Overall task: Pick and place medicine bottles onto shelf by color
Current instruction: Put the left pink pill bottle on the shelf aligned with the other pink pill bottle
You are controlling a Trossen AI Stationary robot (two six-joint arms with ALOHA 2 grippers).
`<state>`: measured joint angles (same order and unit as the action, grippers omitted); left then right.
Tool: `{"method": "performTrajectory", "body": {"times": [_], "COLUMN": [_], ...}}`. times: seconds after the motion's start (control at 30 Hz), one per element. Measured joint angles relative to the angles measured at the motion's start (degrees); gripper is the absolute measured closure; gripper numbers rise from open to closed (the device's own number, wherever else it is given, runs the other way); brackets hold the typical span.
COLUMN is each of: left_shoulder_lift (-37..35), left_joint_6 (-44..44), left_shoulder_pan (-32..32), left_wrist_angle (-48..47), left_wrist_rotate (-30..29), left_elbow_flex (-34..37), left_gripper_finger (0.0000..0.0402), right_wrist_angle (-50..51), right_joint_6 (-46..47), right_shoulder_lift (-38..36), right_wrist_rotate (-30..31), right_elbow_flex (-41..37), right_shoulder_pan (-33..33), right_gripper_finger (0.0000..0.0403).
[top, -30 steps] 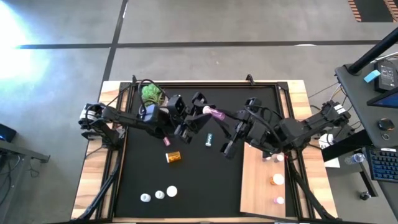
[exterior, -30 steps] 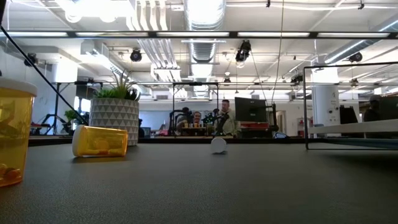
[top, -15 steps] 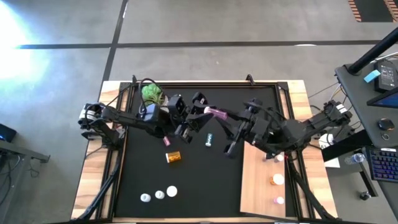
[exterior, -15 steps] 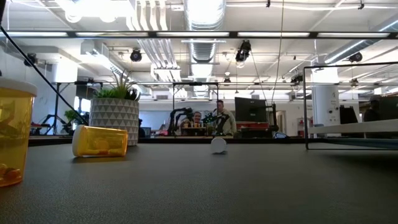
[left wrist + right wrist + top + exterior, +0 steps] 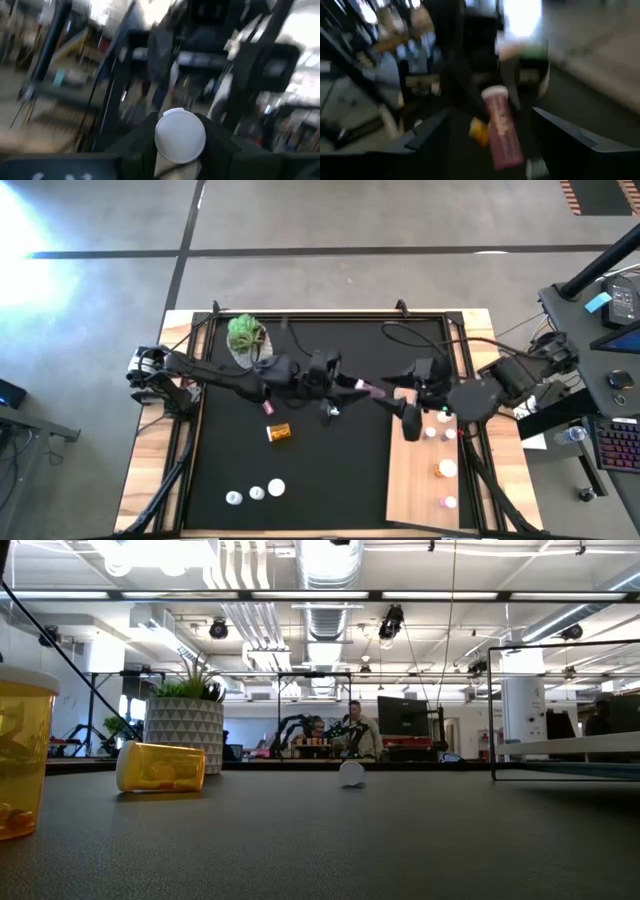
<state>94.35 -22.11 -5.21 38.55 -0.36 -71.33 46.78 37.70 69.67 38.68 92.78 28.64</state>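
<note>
My left gripper (image 5: 345, 384) is shut on a pink-magenta bottle (image 5: 368, 388) above the middle of the black mat. My right gripper (image 5: 402, 410) is open, just to the right of that bottle's free end. In the right wrist view its fingers stand to either side of the bottle (image 5: 501, 132), apart from it. A pink bottle (image 5: 268, 407), an amber one (image 5: 279, 432) and three white ones (image 5: 256, 493) lie on the mat. The pale wooden shelf (image 5: 415, 480) at the right carries several bottles (image 5: 446, 468). My left gripper pinches the pink bottle at its white-capped end (image 5: 180, 135) between its two fingers. It comes about level from the table's left. The pink body (image 5: 502, 140) sticks out past the fingertips toward the table's right. The bottle is lifted clear of the mat.
A potted green plant (image 5: 243, 332) stands at the mat's far left. A small teal-banded bottle (image 5: 331, 411) lies under the left arm. In the low view an amber bottle (image 5: 160, 767) lies on its side, and another (image 5: 20, 755) stands at the picture's left edge.
My left gripper has reached toward the table's right and a little toward the near edge. It carries the pink bottle along, clear of the mat. My right gripper has drawn back toward the shelf and now faces the bottle's free end.
</note>
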Motion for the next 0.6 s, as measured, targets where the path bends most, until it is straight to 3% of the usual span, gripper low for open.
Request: {"method": "performTrajectory", "body": {"times": [0.13, 0.23, 0.6], "left_shoulder_lift": [0.0, 0.0, -0.02], "left_joint_6": [-0.02, -0.04, 0.11], "left_shoulder_pan": [0.0, -0.05, -3.35], "left_wrist_angle": [-13.58, -21.33, -25.15], "left_wrist_rotate": [0.04, 0.07, 5.79], "left_elbow_flex": [0.0, 0.0, -0.07], "left_gripper_finger": [0.0304, 0.0304, 0.0304], "right_wrist_angle": [12.7, 16.13, 17.71], "right_joint_6": [13.49, 18.42, 17.11], "right_shoulder_lift": [2.4, 4.25, 12.02], "right_wrist_rotate": [-5.1, -9.51, -12.8], "right_elbow_flex": [1.18, 0.29, -1.18], "right_shoulder_pan": [-0.02, -0.02, -0.07], "right_gripper_finger": [0.0134, 0.0137, 0.0145]}}
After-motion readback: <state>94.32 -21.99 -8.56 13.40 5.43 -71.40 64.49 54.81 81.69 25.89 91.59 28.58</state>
